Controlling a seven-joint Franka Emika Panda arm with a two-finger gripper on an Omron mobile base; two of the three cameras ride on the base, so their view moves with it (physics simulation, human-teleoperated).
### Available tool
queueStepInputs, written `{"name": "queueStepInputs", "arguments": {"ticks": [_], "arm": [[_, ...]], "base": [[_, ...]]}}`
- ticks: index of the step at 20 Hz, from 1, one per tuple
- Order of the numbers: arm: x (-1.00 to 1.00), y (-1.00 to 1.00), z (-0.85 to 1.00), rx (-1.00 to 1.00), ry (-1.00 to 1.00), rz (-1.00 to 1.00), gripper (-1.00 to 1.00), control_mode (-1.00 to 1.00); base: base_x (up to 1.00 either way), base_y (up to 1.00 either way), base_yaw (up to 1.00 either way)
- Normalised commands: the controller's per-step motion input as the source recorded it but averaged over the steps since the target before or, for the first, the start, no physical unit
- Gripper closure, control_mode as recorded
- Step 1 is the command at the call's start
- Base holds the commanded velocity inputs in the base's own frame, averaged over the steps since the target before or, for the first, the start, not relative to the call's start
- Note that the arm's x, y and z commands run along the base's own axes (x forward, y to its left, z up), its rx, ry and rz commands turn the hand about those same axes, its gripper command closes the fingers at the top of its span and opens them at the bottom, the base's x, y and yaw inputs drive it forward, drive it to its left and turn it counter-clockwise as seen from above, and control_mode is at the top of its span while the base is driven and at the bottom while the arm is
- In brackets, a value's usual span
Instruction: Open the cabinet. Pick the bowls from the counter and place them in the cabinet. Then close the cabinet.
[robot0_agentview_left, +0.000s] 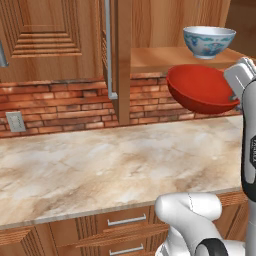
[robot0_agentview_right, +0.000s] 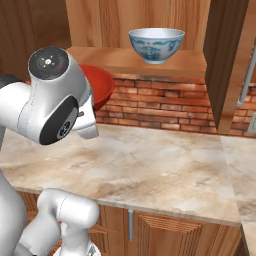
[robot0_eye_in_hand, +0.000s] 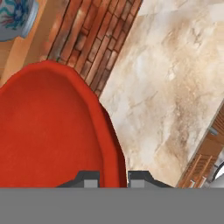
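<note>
— That red bowl (robot0_agentview_left: 200, 87), look at it: glossy, deep red inside and out, with a thick rounded rim. It's up in the air, tipped on a slant, just in front of the open cabinet (robot0_agentview_left: 175, 57) shelf and below its edge.

— And the gripper (robot0_eye_in_hand: 113, 178)?

— Narrowed right down on the rim. From the hand's own camera you can see one dark tip inside the bowl and one outside, the red wall pinched between them.

— The other one's already put away?

— Yes, the white-blue bowl (robot0_agentview_right: 156, 44) stands upright on the wooden shelf, pale with blue and reddish painted figures on its side. It's above and just behind the red one, not touching.

— What's around them?

— The cabinet door (robot0_agentview_left: 116, 50) swung out edge-on, its silver bar handle (robot0_agentview_left: 108, 47) hanging down. Red brick backsplash (robot0_agentview_left: 60, 105) under the shelf, then the marbled counter (robot0_agentview_left: 100, 165).
</note>
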Motion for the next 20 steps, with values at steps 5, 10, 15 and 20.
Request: {"name": "queueStepInputs", "arguments": {"ticks": [5, 10, 15, 20], "arm": [[0.03, 0.05, 0.26, 0.00, 0.00, -0.03, 1.00, -1.00], [0.10, 0.30, 0.16, -0.13, -0.14, -0.01, 1.00, -1.00], [0.20, 0.21, 0.19, -0.11, -0.17, 0.00, 1.00, -1.00], [0.17, 0.03, 0.23, -0.05, -0.20, 0.00, 1.00, -1.00]], "base": [[0.00, 0.00, 0.00], [0.00, 0.00, 0.00], [0.00, 0.00, 0.00], [0.00, 0.00, 0.00]]}}
